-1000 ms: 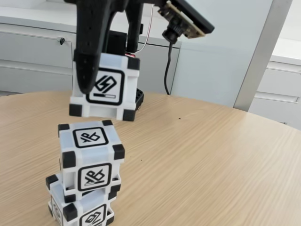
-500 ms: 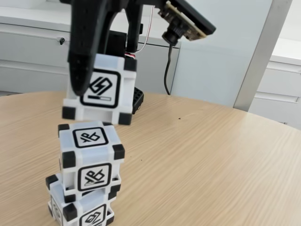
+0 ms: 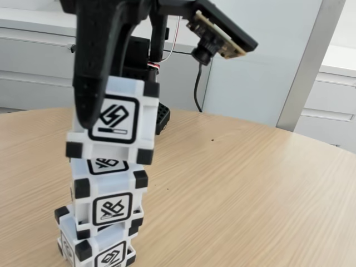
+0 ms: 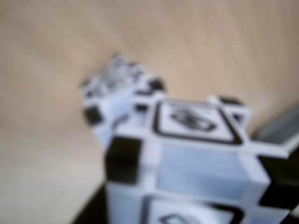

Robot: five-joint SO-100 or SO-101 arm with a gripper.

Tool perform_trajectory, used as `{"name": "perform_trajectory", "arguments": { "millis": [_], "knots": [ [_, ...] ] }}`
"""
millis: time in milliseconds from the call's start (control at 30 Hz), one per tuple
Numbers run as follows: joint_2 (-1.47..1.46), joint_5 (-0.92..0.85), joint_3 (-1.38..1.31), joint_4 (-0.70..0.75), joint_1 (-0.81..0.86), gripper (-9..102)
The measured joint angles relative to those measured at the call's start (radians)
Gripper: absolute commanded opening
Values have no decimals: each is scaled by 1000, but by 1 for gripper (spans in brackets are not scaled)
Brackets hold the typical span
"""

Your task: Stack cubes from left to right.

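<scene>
Jaws (image 3: 111, 119) gripped top cube (image 3: 114, 119), frame left, just over two-cube stack (image 3: 105, 206); needed squaring, gentle lowering before release.

Smooth white plastic cubes (image 3: 111, 119), matt black pincer (image 3: 92, 105), wood-grain table (image 3: 250, 194).

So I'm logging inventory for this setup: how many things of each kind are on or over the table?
Cubes stacked on the table: 2 (middle cube, bottom cube)
Cube held in the claw: 1 (top cube)
Total: 3 cubes
</scene>
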Motion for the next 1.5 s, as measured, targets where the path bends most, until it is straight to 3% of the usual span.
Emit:
{"name": "perform_trajectory", "arguments": {
  "millis": [867,1200,1500],
  "knots": [
    [0,-9,0,92,-2,13],
    [0,-9,0,92,-2,28],
    [0,-12,0,92,-2,33]
  ]
}}
